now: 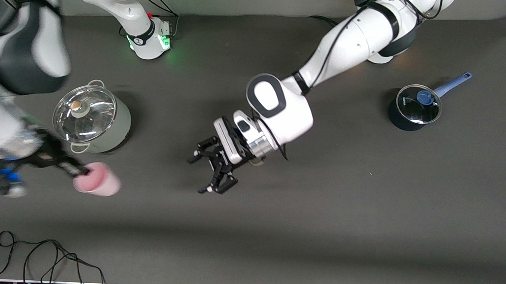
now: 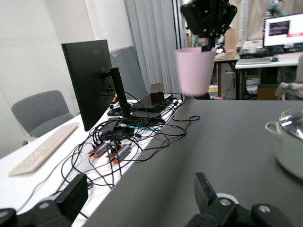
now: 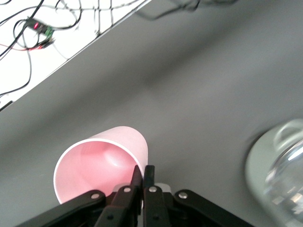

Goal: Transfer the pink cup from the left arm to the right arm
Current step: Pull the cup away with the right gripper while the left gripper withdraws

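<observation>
The pink cup (image 1: 99,181) hangs tilted over the table beside the big pot, toward the right arm's end. My right gripper (image 1: 82,171) is shut on its rim, one finger inside and one outside; the right wrist view shows the grip (image 3: 143,172) on the cup (image 3: 102,163). My left gripper (image 1: 196,176), the black claw, is open and empty over the middle of the table, apart from the cup. In the left wrist view my left gripper (image 2: 139,194) is wide open, and the cup (image 2: 195,71) hangs farther off from the right gripper (image 2: 208,45).
A pale-green pot with a glass lid (image 1: 91,118) stands beside the cup, farther from the front camera; it also shows in the left wrist view (image 2: 293,146). A dark saucepan with a blue handle (image 1: 414,107) stands toward the left arm's end. Black cables (image 1: 38,256) lie at the front edge.
</observation>
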{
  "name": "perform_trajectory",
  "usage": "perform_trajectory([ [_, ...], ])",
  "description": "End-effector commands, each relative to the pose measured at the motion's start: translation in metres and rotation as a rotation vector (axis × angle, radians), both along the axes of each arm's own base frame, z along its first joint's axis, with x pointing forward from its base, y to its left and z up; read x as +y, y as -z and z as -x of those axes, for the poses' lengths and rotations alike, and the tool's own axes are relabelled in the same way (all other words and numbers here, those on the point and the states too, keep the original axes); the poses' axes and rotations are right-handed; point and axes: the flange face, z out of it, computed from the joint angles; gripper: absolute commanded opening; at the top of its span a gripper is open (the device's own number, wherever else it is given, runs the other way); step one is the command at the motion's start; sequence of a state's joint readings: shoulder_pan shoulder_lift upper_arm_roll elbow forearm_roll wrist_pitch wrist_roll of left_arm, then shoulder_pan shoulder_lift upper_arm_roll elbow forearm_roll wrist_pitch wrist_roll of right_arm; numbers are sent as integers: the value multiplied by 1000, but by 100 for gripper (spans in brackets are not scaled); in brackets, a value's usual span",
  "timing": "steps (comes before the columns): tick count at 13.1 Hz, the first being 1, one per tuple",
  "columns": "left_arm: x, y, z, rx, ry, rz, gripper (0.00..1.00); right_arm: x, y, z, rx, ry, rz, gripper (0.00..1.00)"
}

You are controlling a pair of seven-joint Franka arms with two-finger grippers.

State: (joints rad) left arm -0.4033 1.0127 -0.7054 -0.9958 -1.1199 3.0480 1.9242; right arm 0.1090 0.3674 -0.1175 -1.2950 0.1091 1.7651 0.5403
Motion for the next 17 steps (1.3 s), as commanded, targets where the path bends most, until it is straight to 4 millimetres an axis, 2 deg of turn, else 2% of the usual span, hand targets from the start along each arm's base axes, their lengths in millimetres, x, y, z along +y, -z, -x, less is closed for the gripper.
perform_trajectory([
  [1, 46, -1, -36, -23, 124, -30, 100, -65, -8, 5, -14, -118, 22, 0],
  [3, 88, -15, -55, -34, 207, -48, 100, -115, -1, 15, 16, -303, 38, 0],
  [5, 122, -32, -63, -18, 274, -71, 100, -149, 8, 24, 39, -468, 40, 0],
  [7, 158, -49, -73, 39, 365, -154, 100, -150, 28, 23, 60, -535, 34, 0],
  [8, 176, -57, -76, 90, 397, -215, 100, -152, 45, 19, 77, -554, 45, 0],
  [9, 195, -74, -78, 124, 415, -285, 100, -152, 63, 14, 88, -583, 56, 0],
  [10, 205, -88, -73, 161, 449, -345, 100, -151, 85, 7, 99, -592, 56, 0],
  [12, 234, -131, -59, 211, 482, -460, 100, -152, 131, -4, 133, -605, 68, 0],
  [14, 265, -161, -42, 260, 495, -668, 100, -156, 176, -13, 157, -645, 73, 0],
  [16, 287, -187, -27, 286, 530, -828, 100, -156, 212, -20, 142, -645, 87, 0],
  [17, 306, -194, -27, 312, 527, -897, 100, -156, 235, -22, 103, -635, 106, 0],
])
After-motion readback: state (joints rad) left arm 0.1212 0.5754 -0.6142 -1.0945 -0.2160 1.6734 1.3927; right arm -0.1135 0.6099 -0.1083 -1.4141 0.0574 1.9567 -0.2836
